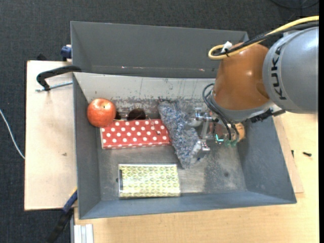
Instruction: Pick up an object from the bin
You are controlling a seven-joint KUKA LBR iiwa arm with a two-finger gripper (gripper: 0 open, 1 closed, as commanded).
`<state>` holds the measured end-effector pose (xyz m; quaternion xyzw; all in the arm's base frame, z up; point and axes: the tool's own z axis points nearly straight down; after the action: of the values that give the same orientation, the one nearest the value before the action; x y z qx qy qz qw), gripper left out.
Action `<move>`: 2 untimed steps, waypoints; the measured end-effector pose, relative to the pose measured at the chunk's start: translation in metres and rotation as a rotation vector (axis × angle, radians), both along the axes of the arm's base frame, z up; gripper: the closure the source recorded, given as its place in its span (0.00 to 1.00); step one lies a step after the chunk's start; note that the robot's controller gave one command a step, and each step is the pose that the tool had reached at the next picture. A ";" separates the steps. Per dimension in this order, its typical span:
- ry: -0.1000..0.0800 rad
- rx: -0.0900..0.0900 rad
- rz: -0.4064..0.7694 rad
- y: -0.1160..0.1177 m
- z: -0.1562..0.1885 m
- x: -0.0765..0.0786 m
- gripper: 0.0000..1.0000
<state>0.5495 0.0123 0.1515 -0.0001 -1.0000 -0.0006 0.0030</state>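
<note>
Right of centre in the bin (263, 158), the claw (201, 134) sits low, just beside the right edge of a crumpled grey speckled cloth (177, 130). Contact looks likely but is not confirmed. Claw state: cannot tell whether released or clenched, as the orange wrist cover (238, 82) hangs over much of it. No thing is seen held.

Step, as judged: grasp stage at the cloth, with the lift not yet done. The cloth lies on the bin floor, running from the back wall toward the middle.

The next move calls for a firm bite on a fold, then a straight rise. The cloth looks limp, so it may drape and drag.

Edges and room:
- The red white-dotted box (135, 133) is to the cloth's left, touching it, and could be tugged along.
- The apple (101, 112) is at the box's back left corner, near the left wall and well apart from the claw.
- A small dark thing (135, 114) is behind the box; its kind is unclear.
- The yellow-green patterned pack (149, 179) is near the front wall, apart from the claw.
- Bare floor lies to the front and right of the claw.
- The back wall is close to the wrist, so upward is the clearest way out.
</note>
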 end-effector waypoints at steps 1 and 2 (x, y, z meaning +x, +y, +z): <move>-0.006 0.000 0.000 0.000 0.004 0.001 0.00; -0.009 0.002 0.082 -0.012 -0.068 0.021 1.00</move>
<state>0.5707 0.0000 0.0833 0.0412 -0.9992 -0.0017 -0.0015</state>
